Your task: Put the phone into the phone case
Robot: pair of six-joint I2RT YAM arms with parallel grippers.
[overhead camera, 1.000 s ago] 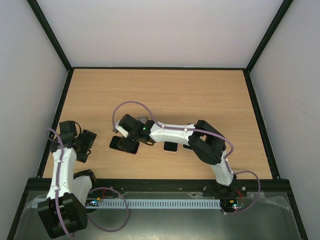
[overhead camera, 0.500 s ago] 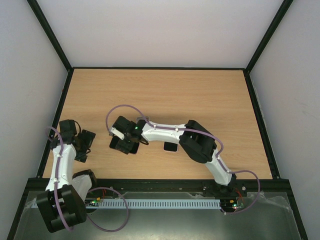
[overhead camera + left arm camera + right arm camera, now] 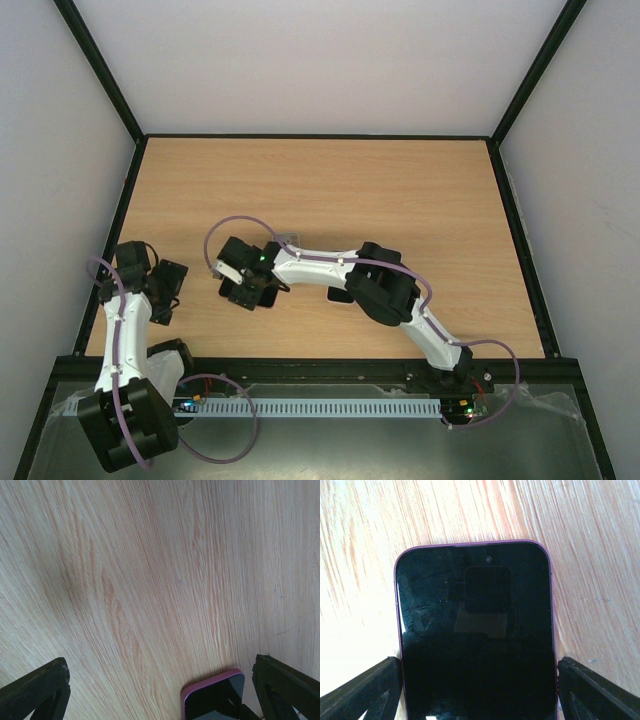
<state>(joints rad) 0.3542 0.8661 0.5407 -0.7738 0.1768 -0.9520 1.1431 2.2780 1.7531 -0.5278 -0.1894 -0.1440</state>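
Observation:
A dark phone with a pink-purple rim point(image 3: 477, 630) lies flat on the wooden table, its cracked screen facing up. It also shows in the top view point(image 3: 230, 291) and at the bottom of the left wrist view point(image 3: 215, 697). My right gripper point(image 3: 479, 685) straddles the phone's width with a finger against each long edge; it is left of centre in the top view point(image 3: 246, 284). My left gripper point(image 3: 168, 291) is open and empty, hovering left of the phone point(image 3: 160, 682). A flat dark piece with a pale rim point(image 3: 342, 295) lies mostly hidden under the right arm; I cannot tell if it is the case.
The table's left edge and black frame rail point(image 3: 118, 240) run close beside the left arm. The right arm's forearm and elbow point(image 3: 380, 285) stretch low across the near middle of the table. Bare wood point(image 3: 400, 190) lies beyond.

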